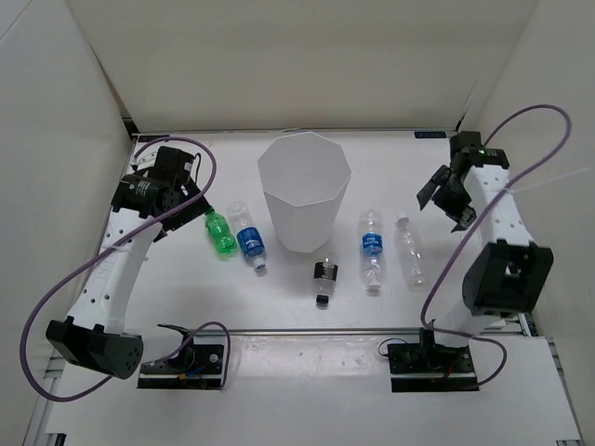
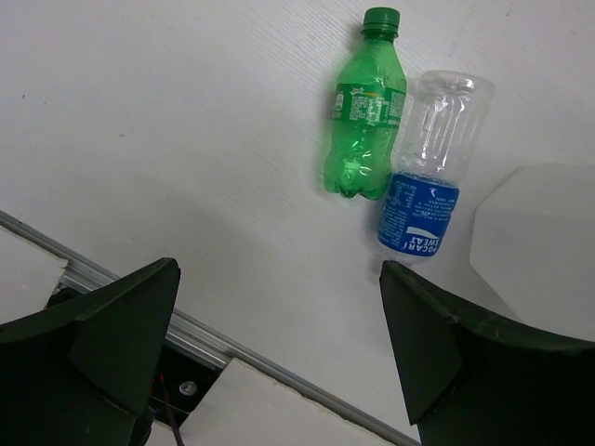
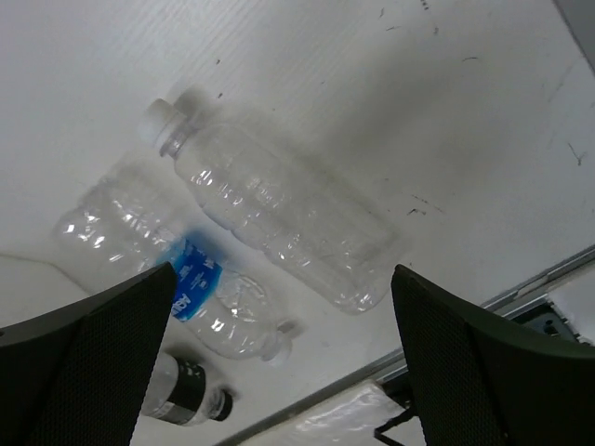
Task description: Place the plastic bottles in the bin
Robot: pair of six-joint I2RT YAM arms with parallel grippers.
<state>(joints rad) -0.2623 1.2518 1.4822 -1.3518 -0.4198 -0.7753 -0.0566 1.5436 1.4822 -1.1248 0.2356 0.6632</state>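
The white faceted bin (image 1: 304, 190) stands at the table's middle back. A green bottle (image 1: 220, 232) and a blue-labelled bottle (image 1: 249, 239) lie to its left; both show in the left wrist view, green (image 2: 365, 107) and blue-labelled (image 2: 426, 172). A black-labelled bottle (image 1: 324, 278) lies in front of the bin. Another blue-labelled bottle (image 1: 372, 249) and a plain clear bottle (image 1: 411, 251) lie to its right, as in the right wrist view (image 3: 279, 218). My left gripper (image 1: 191, 206) is open and empty, above and left of the green bottle. My right gripper (image 1: 443, 200) is open and empty, right of the plain bottle.
White walls enclose the table at the back and both sides. A metal rail (image 1: 353, 332) runs across the near edge between the arm bases. Purple cables loop beside both arms. The bin's wall (image 2: 539, 242) shows at the right of the left wrist view.
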